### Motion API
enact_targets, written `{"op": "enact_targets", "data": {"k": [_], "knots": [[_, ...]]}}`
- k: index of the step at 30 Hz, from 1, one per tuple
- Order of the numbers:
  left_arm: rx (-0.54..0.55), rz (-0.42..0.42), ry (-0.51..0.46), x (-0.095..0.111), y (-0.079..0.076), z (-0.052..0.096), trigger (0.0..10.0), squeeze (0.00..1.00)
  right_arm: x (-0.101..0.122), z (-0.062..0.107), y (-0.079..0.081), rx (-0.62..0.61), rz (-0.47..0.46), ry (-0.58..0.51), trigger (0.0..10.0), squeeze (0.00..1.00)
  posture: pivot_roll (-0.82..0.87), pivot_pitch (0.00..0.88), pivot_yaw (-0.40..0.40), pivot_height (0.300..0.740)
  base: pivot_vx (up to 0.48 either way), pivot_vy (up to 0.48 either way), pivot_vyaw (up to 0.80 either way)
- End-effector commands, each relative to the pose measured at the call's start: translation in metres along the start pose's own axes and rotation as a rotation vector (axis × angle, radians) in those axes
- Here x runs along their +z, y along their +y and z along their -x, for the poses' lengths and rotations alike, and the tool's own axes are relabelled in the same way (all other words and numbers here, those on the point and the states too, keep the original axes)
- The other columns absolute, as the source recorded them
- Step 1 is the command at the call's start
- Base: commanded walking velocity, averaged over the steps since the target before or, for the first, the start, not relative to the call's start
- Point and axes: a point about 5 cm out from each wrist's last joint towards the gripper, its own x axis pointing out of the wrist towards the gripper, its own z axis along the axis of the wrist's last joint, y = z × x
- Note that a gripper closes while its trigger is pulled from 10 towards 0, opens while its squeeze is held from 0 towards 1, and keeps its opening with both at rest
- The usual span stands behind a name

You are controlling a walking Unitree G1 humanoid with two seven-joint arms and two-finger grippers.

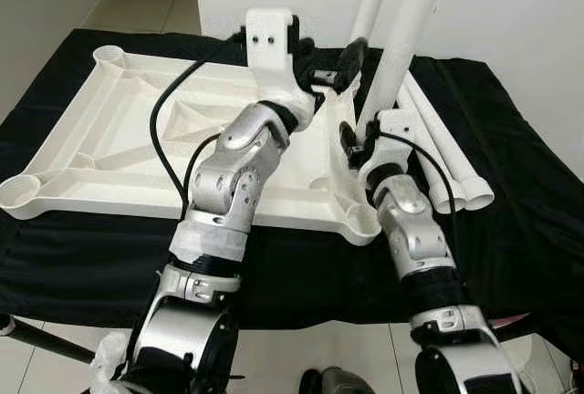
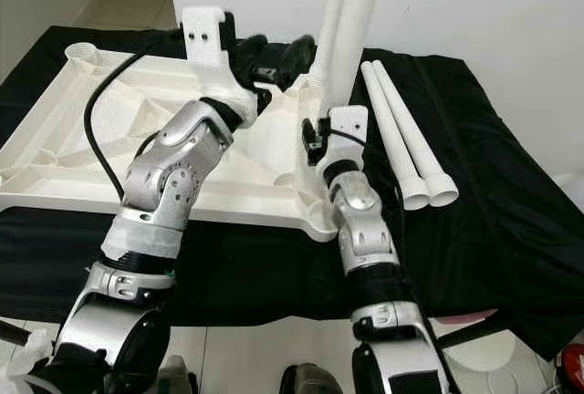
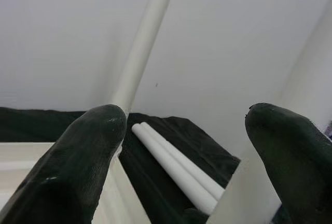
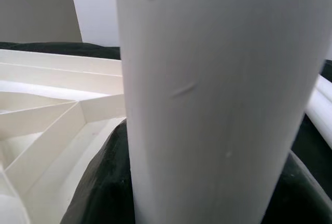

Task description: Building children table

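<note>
The right tool [image 1: 358, 139] is clamped round a long white plastic tube leg [image 1: 408, 29], low on its shaft, holding it upright over the near right corner socket of the upturned white plastic tabletop [image 1: 109, 152]; in the right wrist view the leg [image 4: 207, 99] sits between the black fingers [image 4: 104, 193]. The left tool [image 1: 333, 70] hovers in the upper middle of the frame with its fingers spread, holding nothing, just beside a second upright white leg [image 1: 372, 2] at the far right corner.

Two more white tube legs [image 2: 401, 134] lie side by side on the black cloth-covered worktop [image 1: 520, 212], right of the tabletop, flared ends toward the robot.

The legs look hollow, light and stiff, but smooth-walled, so I judge a grip may slide or let the tube twist. Holding low, near the socket end, seems best for steering it in; a long tube gripped low may lean at the top. The tabletop looks rigid and ribbed, and light enough to shift if pushed sideways.
</note>
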Motion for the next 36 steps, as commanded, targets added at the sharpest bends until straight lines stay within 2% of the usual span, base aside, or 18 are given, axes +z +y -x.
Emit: {"op": "enact_targets", "data": {"k": [1,4,9,11,12,14,17,18,22,23,29,32,35,36], "knots": [[-0.031,-0.016,-0.023,0.004,-0.002,0.001,10.0,0.00,0.007,0.001,-0.002,-0.017,0.003,-0.047,10.0,0.00,0.07,0.001,-0.053,0.740,0.000,0.000,0.00],[-0.021,-0.010,-0.027,0.002,0.003,0.008,10.0,0.00,0.005,0.005,-0.001,-0.024,0.010,-0.052,10.0,0.00,0.07,0.000,-0.055,0.740,0.000,0.000,0.00],[-0.002,-0.069,-0.017,-0.004,0.010,0.015,10.0,0.00,0.002,0.008,0.002,-0.022,-0.001,-0.054,10.0,0.00,0.07,0.000,-0.056,0.740,0.000,0.000,0.00],[0.028,-0.232,0.044,-0.020,0.020,0.025,10.0,0.00,-0.001,0.012,0.008,0.009,-0.019,-0.046,10.0,0.00,0.07,0.000,-0.057,0.740,0.000,0.000,0.00],[0.034,-0.280,0.061,-0.026,0.023,0.028,10.0,0.00,-0.003,0.014,0.010,0.018,-0.023,-0.038,10.0,0.00,0.07,0.000,-0.057,0.740,0.000,0.000,0.00],[0.034,-0.280,0.061,-0.026,0.023,0.028,10.0,0.00,-0.003,0.014,0.010,0.018,-0.023,-0.038,10.0,0.00,0.07,0.000,-0.057,0.740,0.000,0.000,0.00],[0.044,-0.297,0.075,-0.031,0.025,0.036,10.0,0.00,-0.006,0.018,0.009,0.027,-0.024,-0.031,10.0,0.00,0.08,0.000,-0.060,0.740,0.000,0.000,0.00],[0.044,-0.343,0.092,-0.037,0.028,0.045,10.0,0.00,-0.009,0.024,0.003,0.034,-0.001,-0.036,10.0,0.00,0.08,0.000,-0.063,0.740,0.000,0.000,0.00],[0.039,-0.355,0.105,-0.040,0.030,0.052,10.0,0.00,-0.010,0.027,-0.002,0.028,0.008,-0.038,10.0,0.00,0.08,0.000,-0.064,0.740,0.000,0.000,0.00],[-0.005,-0.347,0.104,-0.043,0.028,0.059,10.0,0.00,-0.010,0.031,-0.008,0.020,0.023,-0.043,10.0,0.00,0.08,0.000,-0.065,0.740,0.000,0.000,0.00],[-0.105,-0.280,0.100,-0.047,0.021,0.072,10.0,0.00,-0.012,0.038,-0.012,0.026,0.035,-0.045,10.0,0.00,0.09,0.000,-0.068,0.740,0.000,0.000,0.00],[-0.205,-0.310,0.149,-0.058,0.017,0.082,10.0,0.00,-0.012,0.041,-0.015,0.013,0.015,-0.048,10.0,0.00,0.09,0.000,-0.070,0.740,0.000,0.000,0.00],[-0.241,-0.328,0.173,-0.062,0.016,0.086,10.0,0.00,-0.012,0.042,-0.016,0.010,0.008,-0.051,10.0,0.00,0.09,0.000,-0.071,0.740,0.000,0.000,0.00],[-0.285,-0.351,0.207,-0.068,0.015,0.090,10.0,0.00,-0.012,0.044,-0.015,0.022,0.009,-0.050,10.0,0.00,0.09,0.000,-0.072,0.740,0.000,0.000,0.00]]}}
